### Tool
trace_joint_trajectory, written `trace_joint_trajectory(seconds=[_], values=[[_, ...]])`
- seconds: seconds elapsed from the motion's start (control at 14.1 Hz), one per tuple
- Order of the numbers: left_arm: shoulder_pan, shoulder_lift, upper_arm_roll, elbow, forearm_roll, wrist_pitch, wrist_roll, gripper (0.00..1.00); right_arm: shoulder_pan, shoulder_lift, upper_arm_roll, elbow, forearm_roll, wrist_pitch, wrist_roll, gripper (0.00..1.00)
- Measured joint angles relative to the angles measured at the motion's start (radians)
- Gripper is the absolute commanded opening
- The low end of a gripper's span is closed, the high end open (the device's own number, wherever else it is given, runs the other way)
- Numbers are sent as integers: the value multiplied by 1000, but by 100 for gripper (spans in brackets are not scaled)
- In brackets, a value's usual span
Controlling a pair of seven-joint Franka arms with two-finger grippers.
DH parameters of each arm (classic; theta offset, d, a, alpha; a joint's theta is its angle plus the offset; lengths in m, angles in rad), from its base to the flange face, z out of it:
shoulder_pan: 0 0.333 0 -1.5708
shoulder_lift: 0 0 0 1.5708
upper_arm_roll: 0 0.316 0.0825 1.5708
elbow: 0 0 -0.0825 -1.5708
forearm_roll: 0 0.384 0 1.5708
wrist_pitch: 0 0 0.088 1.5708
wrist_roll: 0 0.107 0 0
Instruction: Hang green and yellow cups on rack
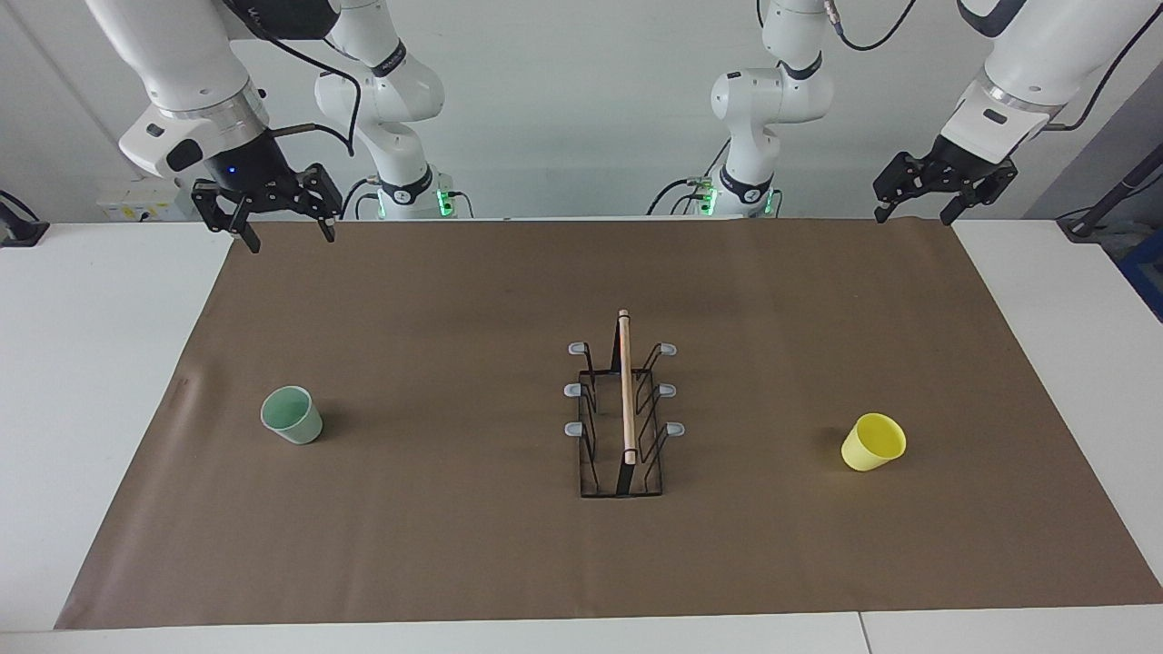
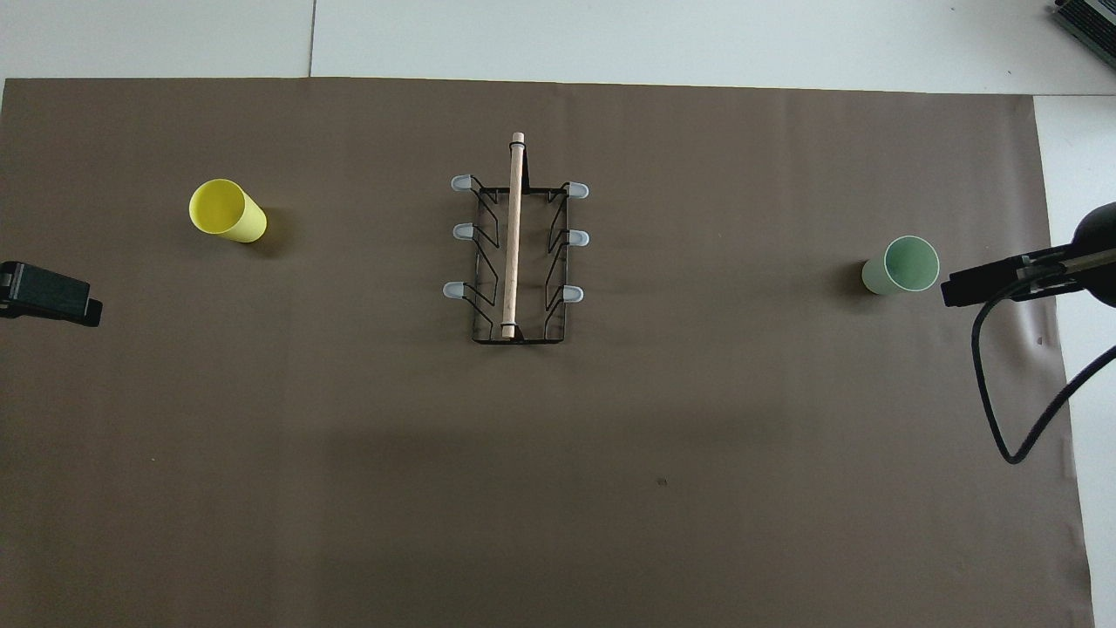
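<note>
The pale green cup [image 1: 293,415] stands upright on the brown mat toward the right arm's end; it also shows in the overhead view [image 2: 902,266]. The yellow cup [image 1: 872,442] stands upright toward the left arm's end, seen too in the overhead view [image 2: 227,211]. The black wire rack [image 1: 623,409] with its wooden rod stands mid-mat between them, all pegs bare; the overhead view shows it too [image 2: 516,253]. My right gripper [image 1: 286,236] hangs open and empty in the air over the mat's corner near its base. My left gripper [image 1: 913,216] hangs open and empty over the left side of the mat.
The brown mat [image 1: 454,509] covers most of the white table [image 1: 91,363]. A black cable [image 2: 1003,392] loops down from the right arm. Only the grippers' edges show in the overhead view, the left gripper [image 2: 52,298] and the right gripper [image 2: 985,283].
</note>
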Motion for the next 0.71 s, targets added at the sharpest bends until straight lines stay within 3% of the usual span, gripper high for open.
trace_joint_trajectory(seconds=[0.43, 0.71], values=[[0, 0, 0, -7, 0, -3, 0, 100, 0, 0, 0, 0, 0, 5, 0, 100], [7, -6, 14, -32, -4, -11, -8, 100, 5, 9, 1, -28, -27, 76, -5, 100]])
